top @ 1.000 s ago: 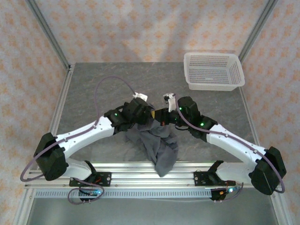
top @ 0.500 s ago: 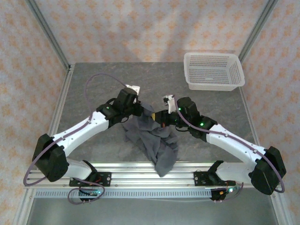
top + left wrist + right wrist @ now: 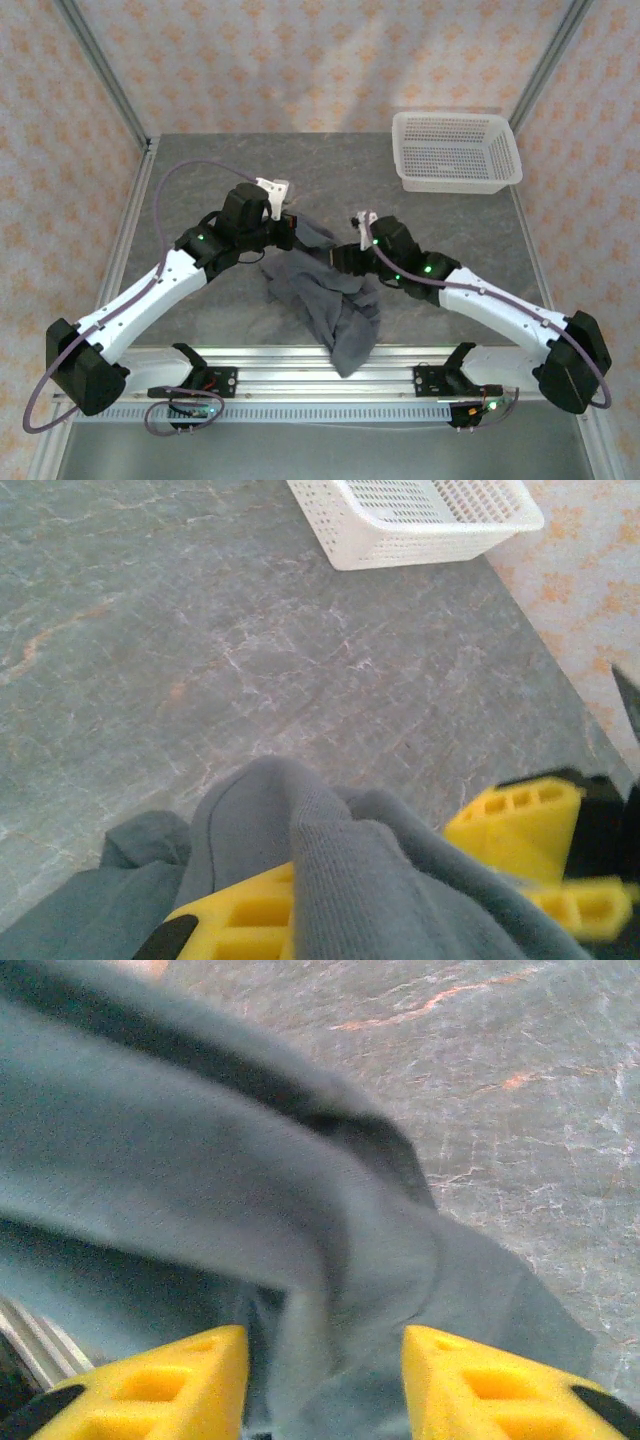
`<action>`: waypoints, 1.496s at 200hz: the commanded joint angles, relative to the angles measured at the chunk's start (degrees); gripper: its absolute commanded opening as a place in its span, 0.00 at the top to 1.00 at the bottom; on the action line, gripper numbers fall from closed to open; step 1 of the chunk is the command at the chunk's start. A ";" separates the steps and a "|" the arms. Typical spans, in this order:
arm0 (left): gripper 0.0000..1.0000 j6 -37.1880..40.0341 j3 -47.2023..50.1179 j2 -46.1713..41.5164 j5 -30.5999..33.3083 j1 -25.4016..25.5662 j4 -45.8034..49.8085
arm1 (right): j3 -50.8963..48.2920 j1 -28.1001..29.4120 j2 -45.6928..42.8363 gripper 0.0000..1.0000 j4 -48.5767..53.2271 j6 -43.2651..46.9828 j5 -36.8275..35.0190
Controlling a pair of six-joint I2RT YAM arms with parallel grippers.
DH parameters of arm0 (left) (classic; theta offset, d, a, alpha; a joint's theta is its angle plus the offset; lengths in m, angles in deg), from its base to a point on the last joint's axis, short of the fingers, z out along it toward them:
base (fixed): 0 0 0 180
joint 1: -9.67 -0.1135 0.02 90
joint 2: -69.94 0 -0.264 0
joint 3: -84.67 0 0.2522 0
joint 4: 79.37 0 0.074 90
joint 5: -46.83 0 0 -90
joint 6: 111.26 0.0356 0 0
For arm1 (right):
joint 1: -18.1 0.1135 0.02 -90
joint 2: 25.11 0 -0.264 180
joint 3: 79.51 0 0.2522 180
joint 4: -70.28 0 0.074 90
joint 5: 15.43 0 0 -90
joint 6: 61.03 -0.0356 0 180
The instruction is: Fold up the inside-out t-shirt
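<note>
Grey, marble-veined table (image 3: 200, 190) runs from the arm bases out to the papered walls (image 3: 300, 60). Closest to me is the metal rail (image 3: 270, 362) along the near edge. One tail of the inside-out t-shirt (image 3: 330, 305) hangs over it, between the two bases. From there the dark slate cloth climbs back onto the table in a rumpled, twisted heap at about the middle, with nothing laid flat.

At the far left corner of the heap, the left gripper (image 3: 370, 865) is pinched tight on a raised fold. From its wrist camera the ribbed cloth humps up between the yellow fingers (image 3: 240, 915) and spills over them. Just to the right, on the heap's far right side, the right gripper (image 3: 320, 1345) has its jaws spread. A ridge of shirt lies between the pads (image 3: 190, 1380) and runs on ahead of them, and I see a gap beside the cloth, so it isn't clamping anything.

Beyond both grippers the stone is bare. In the far right corner, well apart from the shirt, a white mesh basket (image 3: 455, 178) sits upright near the wall.
</note>
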 commanded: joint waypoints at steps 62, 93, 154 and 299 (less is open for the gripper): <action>1.00 -5.42 -3.30 1.64 0.78 -0.45 2.13 | 7.64 13.06 1.78 0.42 -8.41 16.98 -25.31; 1.00 -7.75 -3.69 2.39 -2.19 -0.44 0.49 | 9.54 15.20 8.17 0.35 -12.67 25.14 -30.57; 1.00 -9.35 -4.53 3.47 -1.57 -0.51 1.81 | 7.69 16.98 15.48 0.35 -28.98 39.67 -49.51; 1.00 -7.77 -4.97 3.64 -0.17 -0.47 4.01 | 0.66 5.78 0.19 0.51 3.78 7.04 -35.65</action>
